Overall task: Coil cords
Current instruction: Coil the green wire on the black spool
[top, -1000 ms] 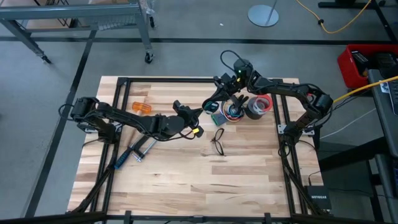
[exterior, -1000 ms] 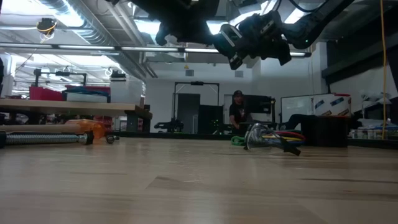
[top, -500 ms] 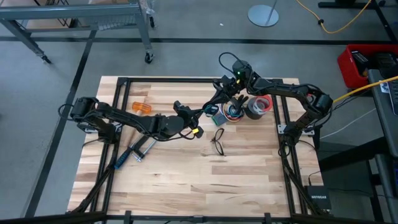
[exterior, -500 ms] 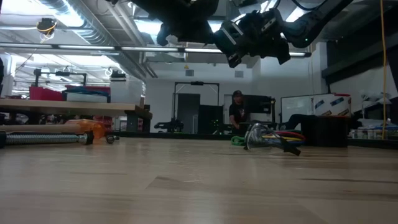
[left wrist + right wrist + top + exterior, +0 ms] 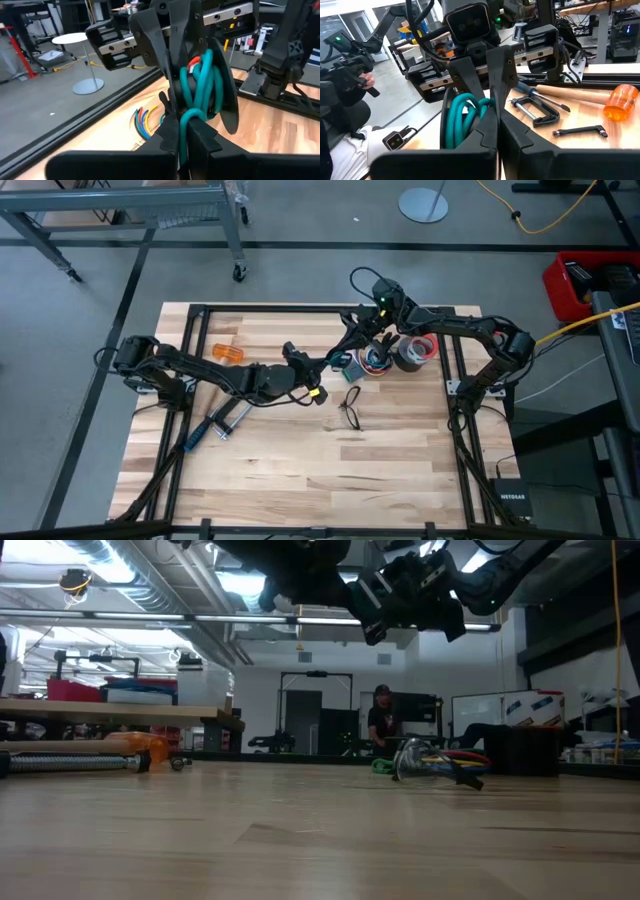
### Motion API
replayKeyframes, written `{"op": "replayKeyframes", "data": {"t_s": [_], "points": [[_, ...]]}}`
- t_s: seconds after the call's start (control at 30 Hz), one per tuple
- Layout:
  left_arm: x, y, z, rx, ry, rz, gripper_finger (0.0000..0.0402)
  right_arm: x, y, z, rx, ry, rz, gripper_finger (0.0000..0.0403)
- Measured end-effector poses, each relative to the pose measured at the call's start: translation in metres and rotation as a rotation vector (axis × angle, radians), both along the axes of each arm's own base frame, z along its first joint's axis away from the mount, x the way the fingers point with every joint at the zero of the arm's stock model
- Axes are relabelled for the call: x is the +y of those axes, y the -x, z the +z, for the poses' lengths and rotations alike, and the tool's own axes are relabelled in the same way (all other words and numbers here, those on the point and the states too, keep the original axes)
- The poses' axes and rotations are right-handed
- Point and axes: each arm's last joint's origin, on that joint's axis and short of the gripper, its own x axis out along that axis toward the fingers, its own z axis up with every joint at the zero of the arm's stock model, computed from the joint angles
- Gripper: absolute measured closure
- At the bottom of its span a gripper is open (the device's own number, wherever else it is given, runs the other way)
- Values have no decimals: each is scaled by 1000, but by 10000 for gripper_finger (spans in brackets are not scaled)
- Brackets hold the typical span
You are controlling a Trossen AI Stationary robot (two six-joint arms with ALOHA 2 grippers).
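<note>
A teal cord wound into a coil (image 5: pixel 200 90) hangs in the air between my two grippers, which face each other tip to tip over the table's far middle. It also shows in the right wrist view (image 5: pixel 462 120). My left gripper (image 5: pixel 330 361) (image 5: pixel 182 145) and my right gripper (image 5: pixel 352 345) (image 5: pixel 497 132) are both shut on it. A black disc (image 5: pixel 227 105) sits behind the coil. A small yellow piece (image 5: pixel 318 391) shows beside my left arm. I can trace a thin black cable from it. My left gripper pinches one loop of the teal coil (image 5: pixel 189 119) between its two fingers, roughly level, coming from the table's left. The coil stands above the fingertips, clear of the table. My right gripper is shut at the coil's edge (image 5: pixel 485 106), coming from the table's right. Its own fingers hide the place of contact. The coil hangs to one side of them, clear of the table.
A bundle of multicoloured wires (image 5: pixel 377 360) (image 5: pixel 445 760) and a tape roll (image 5: pixel 412 352) lie under the right arm. Black spectacle-shaped loops (image 5: pixel 350 406) lie mid-table. A metal clamp (image 5: pixel 222 423) and an orange handle (image 5: pixel 227 353) lie at the left. A person (image 5: pixel 345 100) stands beyond the table.
Both grippers have drifted slightly at the same height, still tip to tip on the teal coil.
</note>
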Motion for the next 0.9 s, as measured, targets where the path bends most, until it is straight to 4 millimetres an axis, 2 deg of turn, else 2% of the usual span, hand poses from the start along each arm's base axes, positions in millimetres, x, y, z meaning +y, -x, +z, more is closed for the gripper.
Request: {"op": "replayKeyframes", "data": {"t_s": [0.4, 0.73, 0.9], "points": [[2, 3, 5, -14, -19, 68, 400, -7, 1, 6, -39, 25, -64, 337], [5, 24, 34, -31, -59, 95, 401, -35, 14, 26, -47, -16, -109, 327], [6, 48, 52, -4, -48, 136, 401, -53, 28, 34, -30, -66, -78, 327]]}}
